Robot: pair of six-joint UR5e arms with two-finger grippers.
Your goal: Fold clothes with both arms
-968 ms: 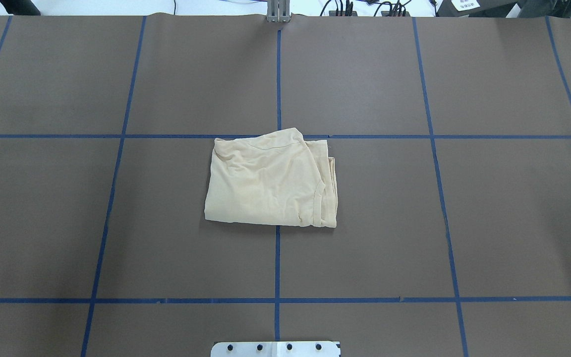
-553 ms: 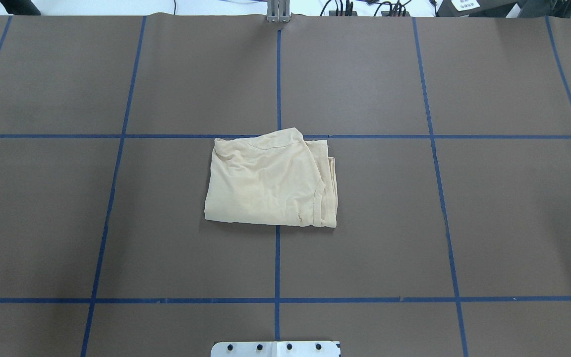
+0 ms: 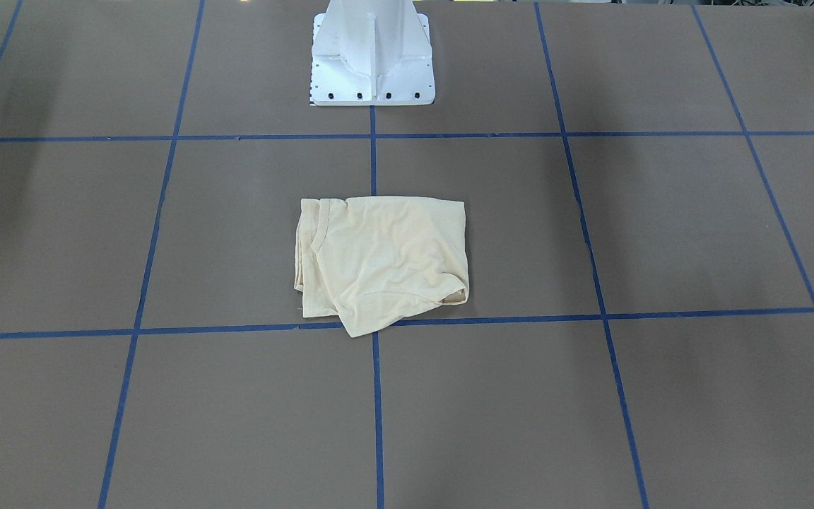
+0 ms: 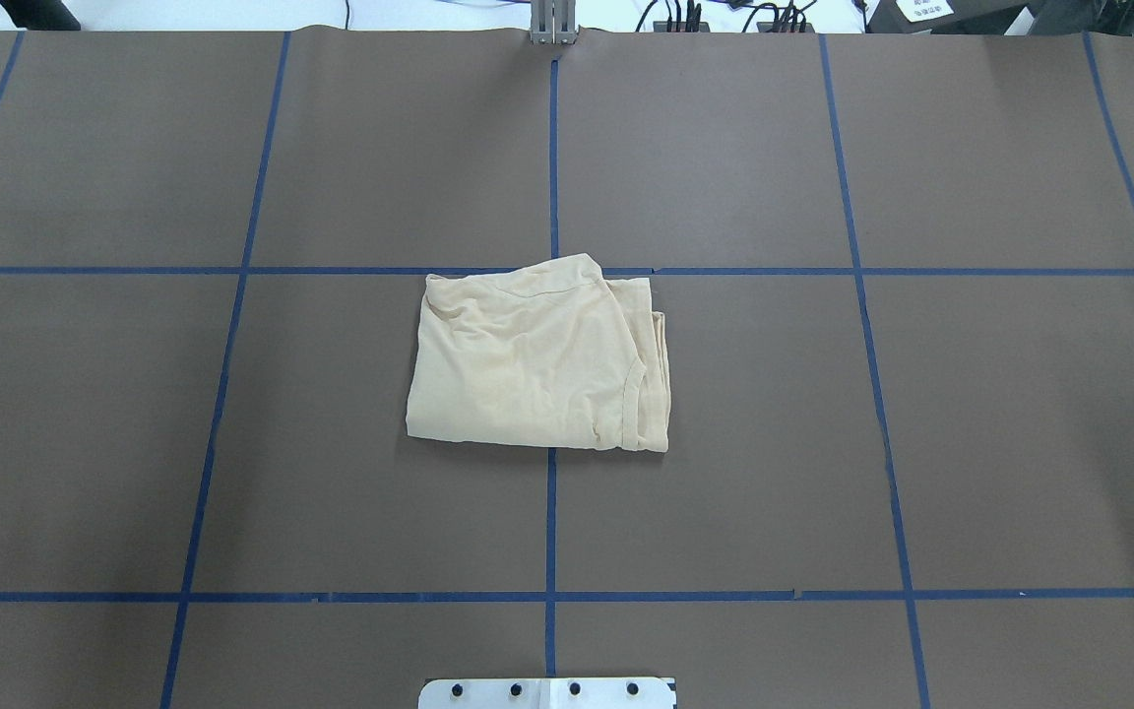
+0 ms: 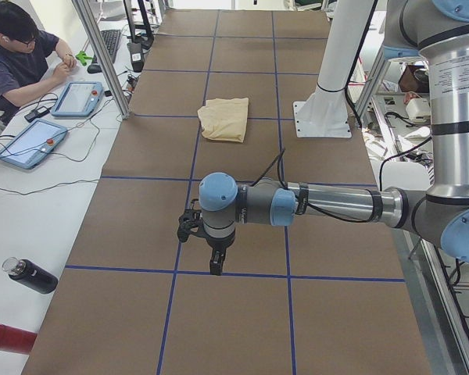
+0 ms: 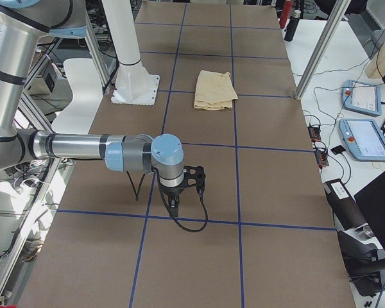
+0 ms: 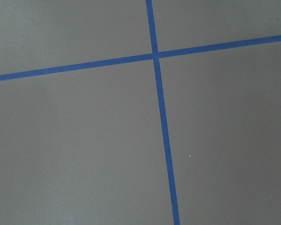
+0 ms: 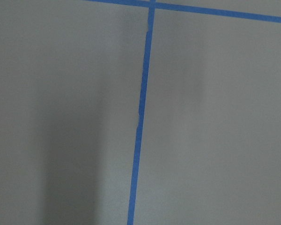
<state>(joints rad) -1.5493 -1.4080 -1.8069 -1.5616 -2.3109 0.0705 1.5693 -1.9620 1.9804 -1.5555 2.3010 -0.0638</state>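
One shirt [image 4: 537, 359], unmoved; left arm [image 5: 336, 205], right arm [image 6: 70, 145]

Overhead and front-facing cameras look down from opposite sides, sharing the shirt [image 4: 537, 359] at frame centre. End cameras look lengthwise; wrist cameras face the tabletop [image 7: 84, 140] closely.

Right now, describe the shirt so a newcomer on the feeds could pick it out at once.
Start at the wide brown table crossed by blue tape lines, and find the white base at its robot-side edge. Straight out from that base, astride the centre line, lies the shirt, a folded rough rectangle. It is the only pale cream-yellow, soft thing on the brown surface.
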